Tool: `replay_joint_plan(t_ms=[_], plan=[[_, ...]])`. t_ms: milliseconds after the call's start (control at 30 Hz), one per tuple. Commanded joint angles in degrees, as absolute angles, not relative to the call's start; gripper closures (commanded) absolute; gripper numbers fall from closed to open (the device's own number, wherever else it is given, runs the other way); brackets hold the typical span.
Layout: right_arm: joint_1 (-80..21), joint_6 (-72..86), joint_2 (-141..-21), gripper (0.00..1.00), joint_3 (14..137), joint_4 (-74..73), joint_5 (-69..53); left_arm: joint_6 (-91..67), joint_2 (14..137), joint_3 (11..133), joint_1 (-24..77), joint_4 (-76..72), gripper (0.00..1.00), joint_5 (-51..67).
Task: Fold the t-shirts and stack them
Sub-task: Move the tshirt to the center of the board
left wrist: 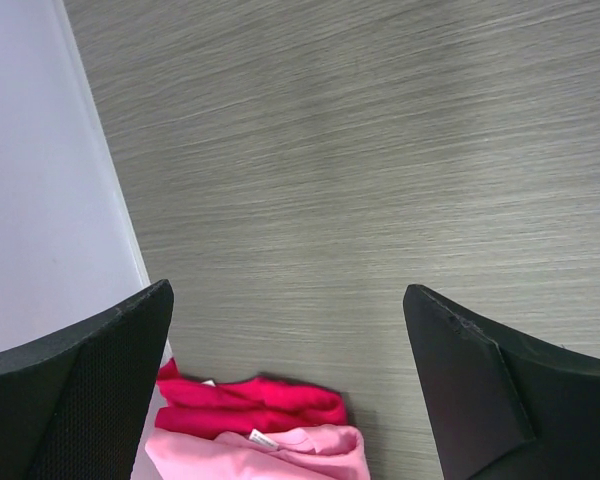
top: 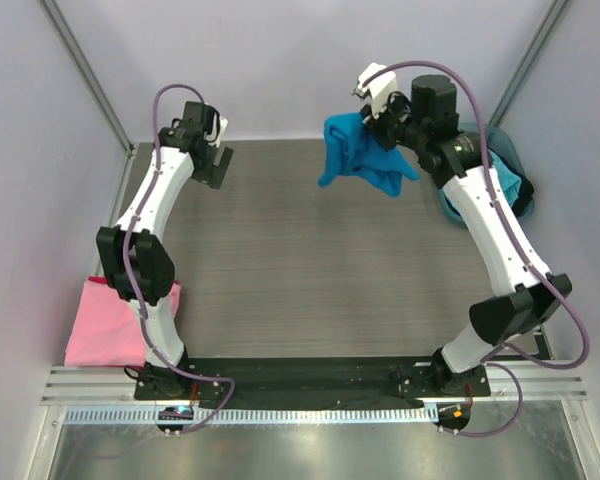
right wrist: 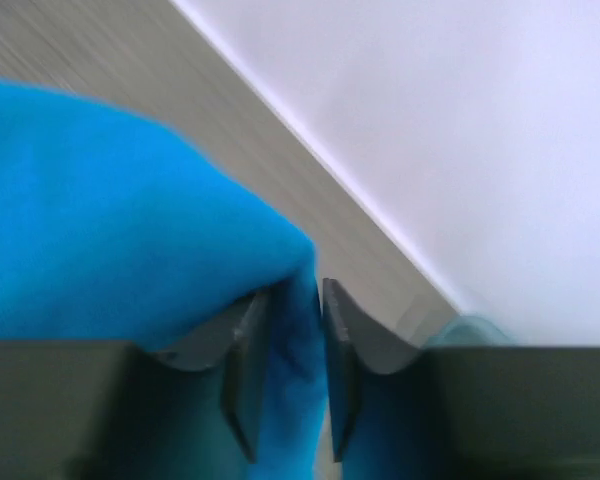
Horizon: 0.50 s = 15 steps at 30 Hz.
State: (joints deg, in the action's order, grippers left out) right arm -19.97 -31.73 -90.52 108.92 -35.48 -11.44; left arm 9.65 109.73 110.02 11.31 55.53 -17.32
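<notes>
My right gripper (top: 365,128) is shut on a cyan t-shirt (top: 357,152) and holds it bunched and hanging in the air over the table's far right. In the right wrist view the cyan t-shirt (right wrist: 110,200) is pinched between the two fingers (right wrist: 242,345). My left gripper (top: 218,160) is open and empty above the far left of the table. A folded pink t-shirt (top: 108,322) lies at the near left edge. In the left wrist view the pink t-shirt (left wrist: 270,455) lies with a deeper red-pink cloth (left wrist: 245,402) just beyond it. No deep blue shirt is plainly in view.
A translucent teal tub (top: 508,172) stands at the far right behind the right arm, with blue cloth in it. Grey walls and metal frame posts enclose the wood-grain table (top: 310,280). A metal rail (top: 310,385) runs along the near edge.
</notes>
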Motion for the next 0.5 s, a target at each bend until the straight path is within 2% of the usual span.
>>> replay_joint_plan(t_ms=[0, 67, 167, 400, 467], plan=[[-18.90, -27.08, -95.19, 0.62, 103.98, -30.16, -4.69, 9.76, 105.47, 110.39, 11.43, 53.09, 0.02, -19.60], [-18.90, -24.89, -98.69, 0.50, 103.89, -29.88, 1.98, 9.67, 105.29, 109.69, 11.43, 53.09, 0.02, -19.60], [-18.90, -25.30, -98.45, 0.49, 102.05, -30.15, 0.02, 9.67, 104.85, 109.08, 11.43, 53.35, 0.02, -19.25], [-21.26, -34.25, -89.39, 0.51, 80.81, -35.76, -15.36, 9.41, 104.94, 107.58, 11.43, 53.70, 0.02, -18.72], [-22.58, -35.59, -87.98, 0.52, 76.31, -36.38, -15.55, 9.14, 104.94, 107.66, 11.43, 53.96, 0.02, -18.11]])
